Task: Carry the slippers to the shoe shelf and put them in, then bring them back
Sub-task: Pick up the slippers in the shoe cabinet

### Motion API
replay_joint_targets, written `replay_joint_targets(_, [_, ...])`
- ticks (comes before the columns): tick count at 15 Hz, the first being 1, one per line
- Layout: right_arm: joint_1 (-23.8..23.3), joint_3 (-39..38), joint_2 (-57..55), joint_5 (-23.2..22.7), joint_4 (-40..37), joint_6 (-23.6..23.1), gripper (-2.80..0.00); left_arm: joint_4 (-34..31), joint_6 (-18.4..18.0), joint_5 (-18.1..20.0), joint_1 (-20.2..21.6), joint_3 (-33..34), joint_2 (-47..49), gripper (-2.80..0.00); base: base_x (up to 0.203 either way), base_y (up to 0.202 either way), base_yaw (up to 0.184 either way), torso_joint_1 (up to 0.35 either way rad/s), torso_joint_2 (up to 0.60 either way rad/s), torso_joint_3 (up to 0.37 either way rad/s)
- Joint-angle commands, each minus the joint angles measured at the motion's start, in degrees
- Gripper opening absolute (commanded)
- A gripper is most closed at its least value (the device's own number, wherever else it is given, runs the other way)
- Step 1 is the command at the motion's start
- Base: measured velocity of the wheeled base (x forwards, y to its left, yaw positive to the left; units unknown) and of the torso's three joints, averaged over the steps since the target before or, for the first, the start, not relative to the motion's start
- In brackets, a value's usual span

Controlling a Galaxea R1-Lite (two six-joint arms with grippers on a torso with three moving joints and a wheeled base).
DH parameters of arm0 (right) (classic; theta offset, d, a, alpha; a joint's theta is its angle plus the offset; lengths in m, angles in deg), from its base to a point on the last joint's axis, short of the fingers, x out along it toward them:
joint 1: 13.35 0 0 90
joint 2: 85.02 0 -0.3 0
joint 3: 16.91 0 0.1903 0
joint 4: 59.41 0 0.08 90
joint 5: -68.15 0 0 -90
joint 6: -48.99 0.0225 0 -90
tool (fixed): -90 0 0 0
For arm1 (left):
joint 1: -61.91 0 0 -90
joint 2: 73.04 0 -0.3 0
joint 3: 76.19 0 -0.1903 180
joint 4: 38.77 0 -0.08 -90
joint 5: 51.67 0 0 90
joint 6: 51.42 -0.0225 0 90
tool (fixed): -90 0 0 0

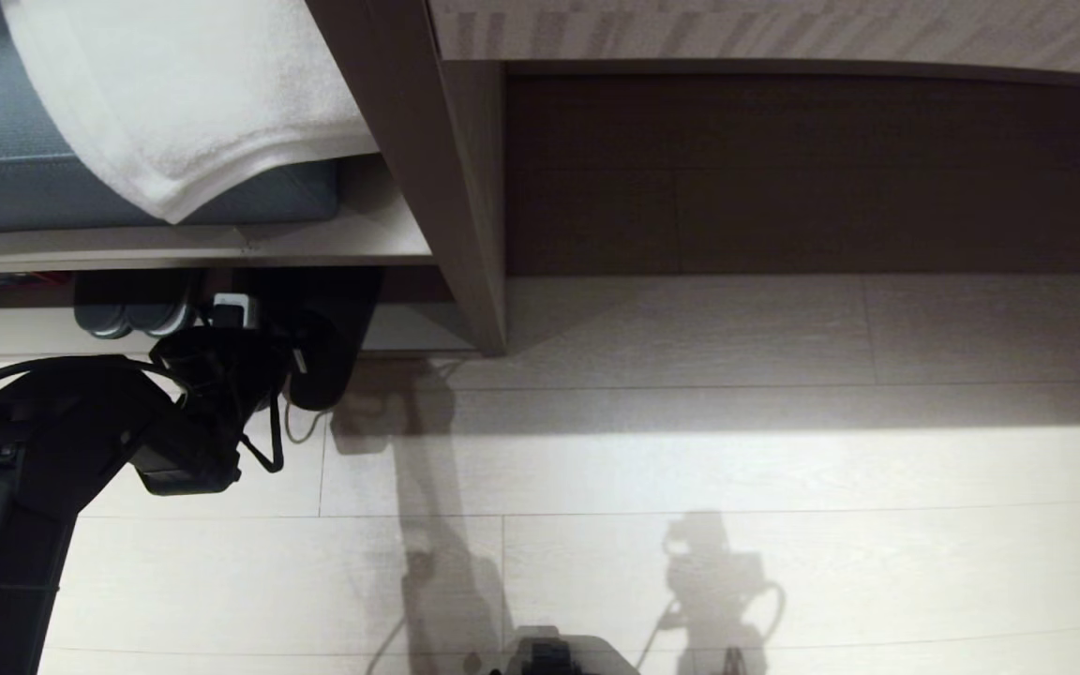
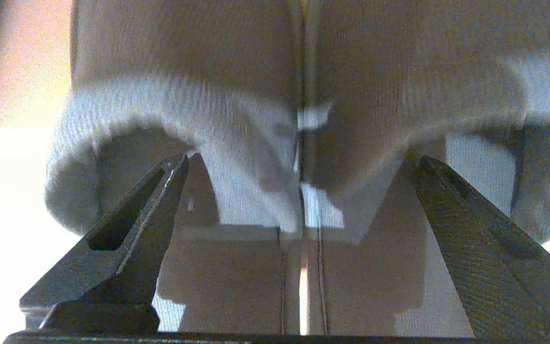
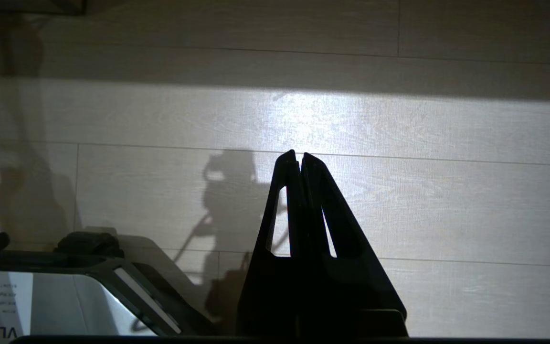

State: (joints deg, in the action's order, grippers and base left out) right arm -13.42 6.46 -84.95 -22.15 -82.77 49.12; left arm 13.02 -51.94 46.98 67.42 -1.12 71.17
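**A:** What surrounds the shoe shelf (image 1: 409, 328)?

**B:** In the head view a low open cubby sits at the upper left, under a pale board. Above that board lies a blue-grey cushion (image 1: 24, 178) with a white towel (image 1: 184, 103) draped over it. To the right, a slanted wooden panel (image 1: 451, 187) divides the cubby from a dark, wider recess (image 1: 802, 169). Pale wood-plank floor (image 1: 737, 469) fills the rest, crossed by a bright band of light and the robot's shadows.

**A:** Does anything stand in the way?

**B:** A second dark pair with grey sole rims (image 1: 132, 314) rests inside the cubby, just left of the arm's tip. A thin cable (image 1: 301, 427) loops on the floor below the cubby edge.

**A:** Where are the slippers (image 1: 334, 337) relative to the left gripper (image 1: 254, 342)?

**B:** They lie at the cubby mouth, heels poking out over the floor. The left gripper is right at them; its jaws stand wide apart. In the left wrist view the slippers (image 2: 303, 119) fill the frame side by side, their openings facing the fingertips (image 2: 174, 167), which sit just before them. Contact cannot be told.

**A:** And the right gripper (image 3: 299, 157)?

**B:** Parked over bare floor, fingers pressed together, holding nothing.

**A:** Any writing?

**B:** The right wrist view shows a white label (image 3: 3, 306) on the robot base, upside down; only "VLA" is legible.
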Motion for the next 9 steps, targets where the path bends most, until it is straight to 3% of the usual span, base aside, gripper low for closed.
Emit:
replay_joint_targets(1, [0.0,0.0,0.0,0.0,0.0,0.0,-2.80,0.4,0.0,0.0,0.0,-1.5,0.5,0.00,0.000,0.000,0.000,0.000,0.00,0.000])
replay_joint_targets(9, [0.0,0.0,0.0,0.0,0.0,0.0,-2.80,0.3,0.3,0.0,0.1,-4.8,1.6,0.00,0.000,0.000,0.000,0.000,0.00,0.000])
